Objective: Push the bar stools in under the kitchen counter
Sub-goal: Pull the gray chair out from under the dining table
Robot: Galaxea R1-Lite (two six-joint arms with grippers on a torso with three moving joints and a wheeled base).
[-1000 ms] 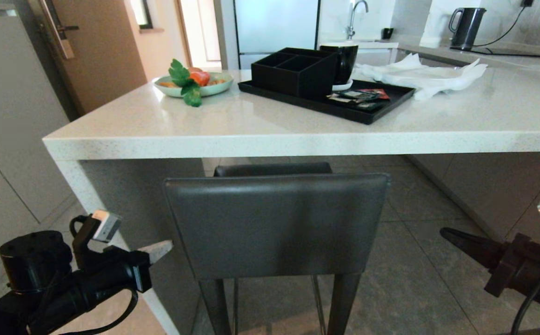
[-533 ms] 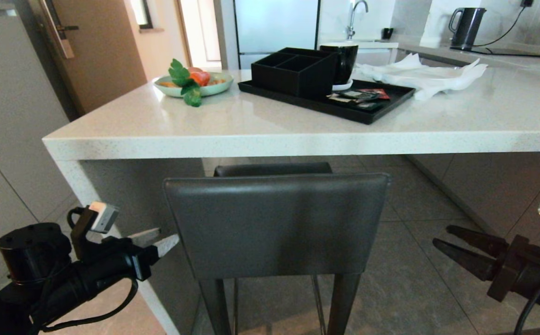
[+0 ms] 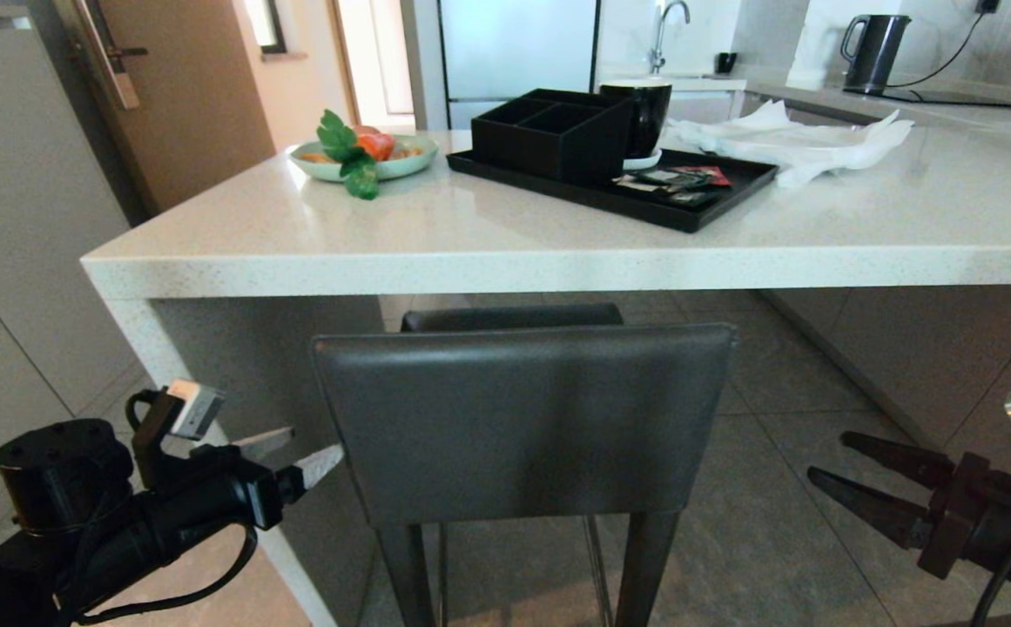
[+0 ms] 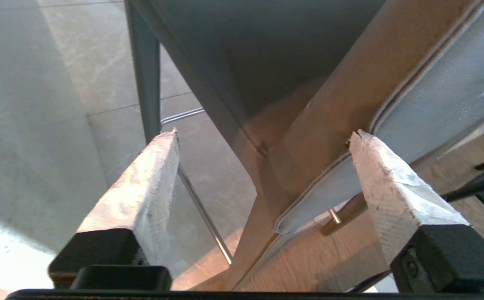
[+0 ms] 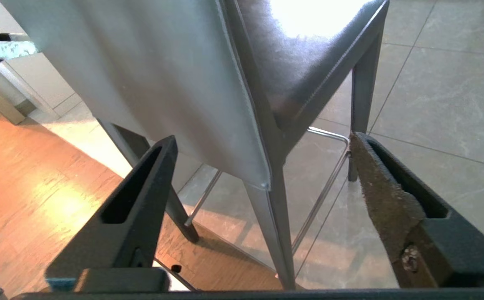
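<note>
Both tools, left [image 3: 296, 455] and right [image 3: 845, 470], gape wide flanking the grey stool [image 3: 522, 418].

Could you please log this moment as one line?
left gripper: open, beside grey stool | right gripper: open, apart | stool partly under counter

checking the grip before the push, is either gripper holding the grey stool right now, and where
Nothing is held. The left gripper is open beside the grey stool's backrest edge, and the right gripper is open off its other side, apart from it.
</note>
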